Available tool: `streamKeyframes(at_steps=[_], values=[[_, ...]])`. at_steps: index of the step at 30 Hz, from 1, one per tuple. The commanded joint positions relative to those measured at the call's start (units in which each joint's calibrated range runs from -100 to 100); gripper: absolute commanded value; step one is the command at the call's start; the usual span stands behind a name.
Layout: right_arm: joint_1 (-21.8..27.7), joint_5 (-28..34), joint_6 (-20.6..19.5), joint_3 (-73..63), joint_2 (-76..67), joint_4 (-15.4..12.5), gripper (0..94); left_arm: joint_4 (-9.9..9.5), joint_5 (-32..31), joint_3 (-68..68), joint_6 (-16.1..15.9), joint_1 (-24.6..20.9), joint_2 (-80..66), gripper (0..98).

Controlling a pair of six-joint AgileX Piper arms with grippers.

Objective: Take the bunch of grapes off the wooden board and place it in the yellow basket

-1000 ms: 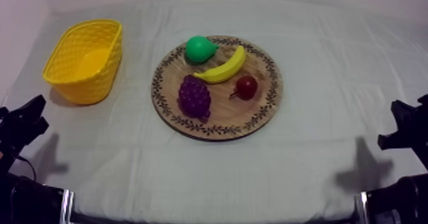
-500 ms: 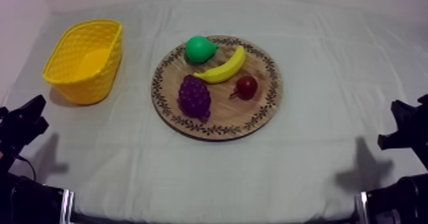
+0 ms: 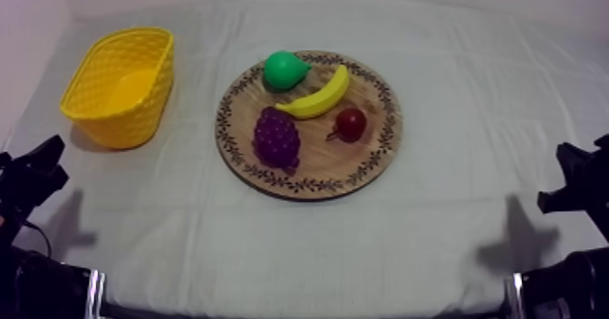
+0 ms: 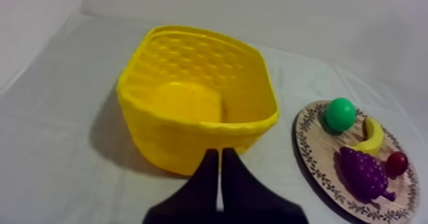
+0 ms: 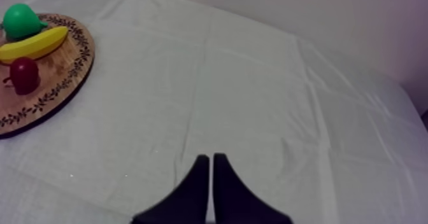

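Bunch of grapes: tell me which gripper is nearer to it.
Left. The left gripper sits by the yellow basket, on the side of the wooden board where the bunch of grapes lies. The right gripper sits off the board's opposite side, farther away.

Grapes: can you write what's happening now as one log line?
grapes: on board | basket: beside board, apart | left tool: shut, facing basket | right tool: shut, over cloth

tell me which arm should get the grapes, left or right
Left, probably. The bunch of grapes lies on the left side of the wooden board, and the yellow basket stands before the left gripper; the right gripper is farther from both.
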Motion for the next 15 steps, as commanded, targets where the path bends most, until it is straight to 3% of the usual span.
streamKeyframes(at_steps=[1,6,11,15], values=[[0.0,0.0,0.0,0.0,0.0,0.0,0.3,-0.03,-0.2,0.0,-2.9,-0.1,0.2,0.0],[0.0,0.0,0.0,0.0,0.0,0.0,0.3,1.03,-1.6,-4.7,-5.7,1.5,6.5,0.0],[0.0,0.0,0.0,0.0,0.0,0.0,0.3,3.38,-0.8,-16.8,-8.1,4.8,18.6,0.0],[0.0,0.0,0.0,0.0,0.0,0.0,0.3,3.8,1.7,-29.0,-8.9,7.5,28.5,0.0]])
